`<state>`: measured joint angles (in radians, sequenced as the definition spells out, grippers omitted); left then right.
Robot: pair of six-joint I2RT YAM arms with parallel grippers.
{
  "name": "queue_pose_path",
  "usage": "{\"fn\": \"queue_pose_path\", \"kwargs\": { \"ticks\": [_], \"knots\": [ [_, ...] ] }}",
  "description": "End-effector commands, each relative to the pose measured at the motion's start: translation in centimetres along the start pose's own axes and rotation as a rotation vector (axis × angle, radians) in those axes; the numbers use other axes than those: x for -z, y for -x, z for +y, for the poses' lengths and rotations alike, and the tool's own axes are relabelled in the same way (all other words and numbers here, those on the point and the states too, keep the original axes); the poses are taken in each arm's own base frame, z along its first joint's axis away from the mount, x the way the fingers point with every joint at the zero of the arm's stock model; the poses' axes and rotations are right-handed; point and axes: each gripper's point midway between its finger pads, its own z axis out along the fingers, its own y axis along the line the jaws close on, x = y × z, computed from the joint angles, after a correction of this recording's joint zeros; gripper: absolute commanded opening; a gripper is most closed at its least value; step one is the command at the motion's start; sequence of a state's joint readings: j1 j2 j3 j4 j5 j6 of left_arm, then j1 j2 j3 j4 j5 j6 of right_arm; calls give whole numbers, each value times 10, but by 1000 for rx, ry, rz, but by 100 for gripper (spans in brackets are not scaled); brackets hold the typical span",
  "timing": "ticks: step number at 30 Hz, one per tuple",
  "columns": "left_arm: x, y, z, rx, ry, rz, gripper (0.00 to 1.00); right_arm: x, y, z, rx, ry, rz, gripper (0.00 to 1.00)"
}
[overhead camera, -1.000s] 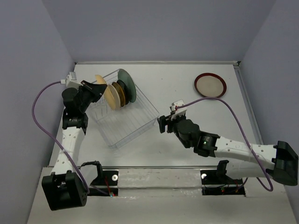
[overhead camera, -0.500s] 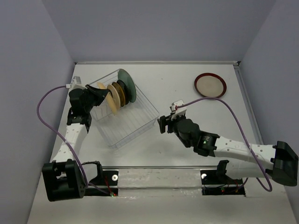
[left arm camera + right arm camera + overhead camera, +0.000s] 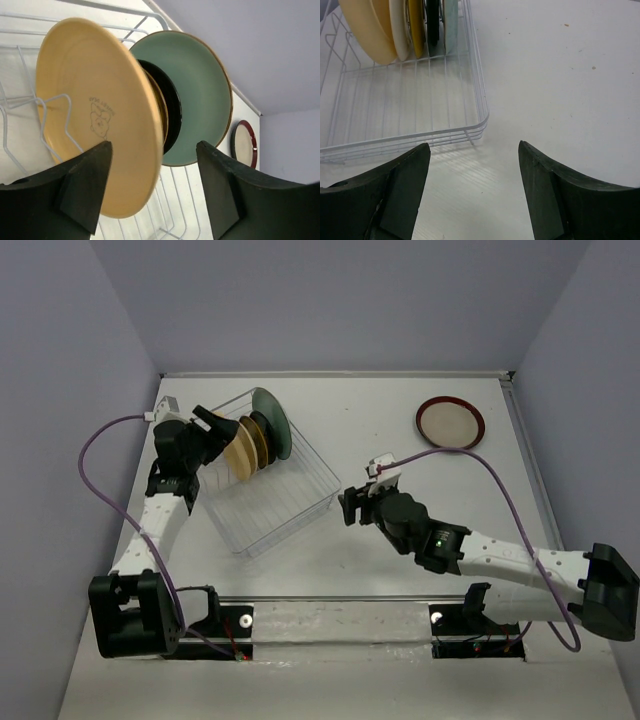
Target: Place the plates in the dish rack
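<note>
**Beside the rack: five plates in, one out on the table**

From above, the left gripper (image 3: 210, 426) sits at the end of the dish rack (image 3: 290, 502), right against the row of plates standing there. The right gripper (image 3: 346, 508) hovers just off the rack's near corner, jaws apart and holding nothing. The red-rimmed beige plate (image 3: 450, 423) lies flat on the table (image 3: 380, 400), well apart from that gripper and on the side away from the rack.

Through the left wrist camera, the jaws stand wide on either side of the lower edge of the orange-yellow plate (image 3: 95, 115), not clamping it. Whether a finger brushes it, I cannot tell. Behind it, farther from the gripper, come a black plate (image 3: 169, 107) and the mint-green plate (image 3: 200, 100). To my eye this is the letting-go step. It wants a straight pull back along the plate's own plane, so neither finger tips the row.

Through the right wrist camera, the open fingers frame bare table, with the rack's corner just ahead to their left. Five plates stand on edge in the rack: orange-yellow, a cream plate (image 3: 400, 30), a small yellow plate (image 3: 416, 27), black, then mint-green. I judge only the red-rimmed one remains to load.
</note>
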<state>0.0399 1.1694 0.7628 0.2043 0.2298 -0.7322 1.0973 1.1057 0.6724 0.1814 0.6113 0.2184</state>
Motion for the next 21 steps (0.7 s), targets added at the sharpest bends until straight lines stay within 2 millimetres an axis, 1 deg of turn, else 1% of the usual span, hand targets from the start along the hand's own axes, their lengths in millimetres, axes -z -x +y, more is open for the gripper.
{"fn": "queue_pose_path", "kwargs": {
  "ticks": [1, 2, 4, 5, 6, 7, 8, 9, 10, 11, 12, 13, 14, 15, 16, 17, 18, 19, 20, 21],
  "knots": [
    [14, 41, -39, -83, -68, -119, 89, 0, 8, 1, -54, 27, -15, 77],
    [16, 45, -41, -93, -66, -129, 91, -1, 8, -2, -63, 24, -12, 76],
    [25, 53, -48, -119, -70, -154, 92, -4, 9, -7, -84, 27, -8, 76],
    [33, 60, -56, -129, -87, -179, 93, -5, 7, -11, -91, 20, -3, 76],
    [38, 62, -59, -137, -93, -188, 93, -5, 8, -15, -104, 14, -4, 76],
    [43, 63, -61, -141, -101, -197, 93, -8, 10, -24, -133, -7, -4, 76],
    [47, 61, -61, -144, -108, -199, 94, -9, 6, -31, -146, -25, 3, 74],
    [59, 62, -69, -155, -135, -218, 94, -10, 7, -40, -165, -49, 3, 73],
    [66, 59, -73, -175, -157, -218, 94, -10, 7, -49, -211, -75, 3, 71],
    [69, 51, -69, -187, -164, -205, 99, -13, 3, -74, -246, -144, 15, 69],
    [83, 51, -76, -202, -199, -225, 99, -14, 0, -88, -280, -181, 20, 68],
    [86, 39, -71, -227, -212, -203, 99, -16, -3, -95, -352, -182, 36, 66],
    [99, 38, -75, -243, -240, -219, 99, -19, -7, -127, -406, -254, 42, 66],
    [104, 33, -74, -258, -254, -212, 99, -20, -10, -139, -446, -272, 50, 66],
    [109, 27, -74, -276, -270, -202, 99, -21, -13, -143, -526, -251, 68, 67],
    [111, 19, -67, -313, -269, -188, 99, -22, -16, -175, -591, -324, 60, 67],
    [121, 13, -66, -339, -280, -178, 99, -22, -20, -187, -634, -346, 65, 68],
    [126, 3, -71, -366, -306, -154, 99, -23, -20, -194, -705, -345, 66, 69],
    [133, -5, -67, -407, -307, -146, 99, -23, -23, -219, -752, -404, 57, 70],
    [136, -9, -70, -431, -324, -144, 99, -23, -23, -230, -805, -431, 46, 70]
  ]
}}
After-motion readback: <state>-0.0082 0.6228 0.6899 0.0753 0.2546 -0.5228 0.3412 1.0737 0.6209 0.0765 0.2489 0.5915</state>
